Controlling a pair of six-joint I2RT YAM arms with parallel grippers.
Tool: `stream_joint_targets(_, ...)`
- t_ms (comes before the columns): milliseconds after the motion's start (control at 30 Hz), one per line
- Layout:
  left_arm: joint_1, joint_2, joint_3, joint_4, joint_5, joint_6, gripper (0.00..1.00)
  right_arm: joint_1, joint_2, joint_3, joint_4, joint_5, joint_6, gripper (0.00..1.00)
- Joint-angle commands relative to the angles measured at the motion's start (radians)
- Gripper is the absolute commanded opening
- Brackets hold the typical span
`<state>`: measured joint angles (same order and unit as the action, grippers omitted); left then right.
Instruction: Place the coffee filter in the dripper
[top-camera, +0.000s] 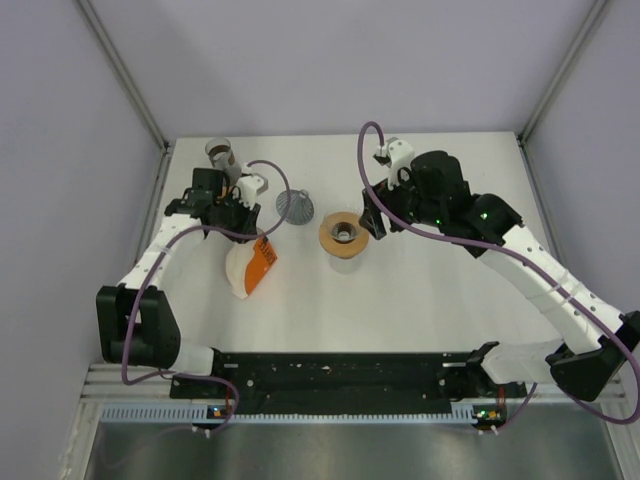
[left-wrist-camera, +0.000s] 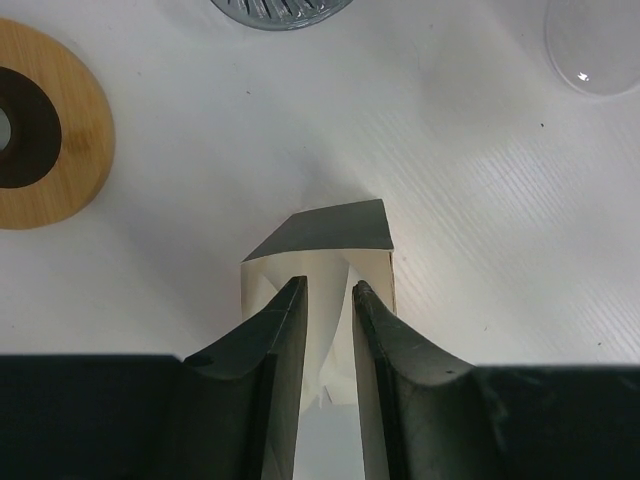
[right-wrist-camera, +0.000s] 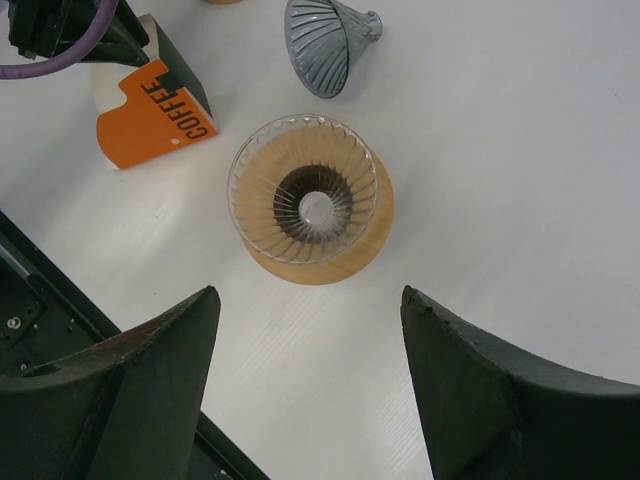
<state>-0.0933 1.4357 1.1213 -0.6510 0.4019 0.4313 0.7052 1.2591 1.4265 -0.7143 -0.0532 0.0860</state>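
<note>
A glass dripper (right-wrist-camera: 303, 190) on a wooden ring stands at mid-table (top-camera: 342, 236); another wooden ring shows in the left wrist view (left-wrist-camera: 40, 130). An orange-and-white coffee filter pack (top-camera: 252, 266) lies to its left and shows in the right wrist view (right-wrist-camera: 150, 100). My left gripper (left-wrist-camera: 325, 290) is at the pack's open end (left-wrist-camera: 325, 228), its jaws nearly shut on a white paper filter (left-wrist-camera: 328, 268). In the top view the left gripper (top-camera: 243, 232) sits over the pack's far end. My right gripper (right-wrist-camera: 310, 300) is open and empty, hovering just right of the dripper (top-camera: 380, 215).
A grey ribbed cone dripper (top-camera: 296, 207) lies on its side behind the glass one and shows in the right wrist view (right-wrist-camera: 325, 40). A cup (top-camera: 220, 152) stands at the far left. A clear glass object (left-wrist-camera: 595, 45) shows at the left wrist view's top right.
</note>
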Motion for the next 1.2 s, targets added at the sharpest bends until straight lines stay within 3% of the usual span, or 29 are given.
stream_joint_targets(0,0.001,0.003,0.031,0.013,0.005,0.001,0.3,0.011,-0.032,-0.001,0.006,0.009,-0.014,0.73)
stream_joint_targets(700,0.001,0.02,-0.055,0.021,-0.057,0.03,0.3,0.011,-0.047,-0.021,-0.004,0.006,-0.015,0.74)
stream_joint_targets(900,0.001,-0.03,-0.049,0.011,-0.074,0.004,0.0,0.011,-0.05,-0.017,-0.007,0.004,-0.011,0.74)
stream_joint_targets(1167,0.001,-0.15,0.029,-0.105,-0.155,-0.055,0.0,0.011,-0.056,-0.011,-0.007,0.003,-0.009,0.74)
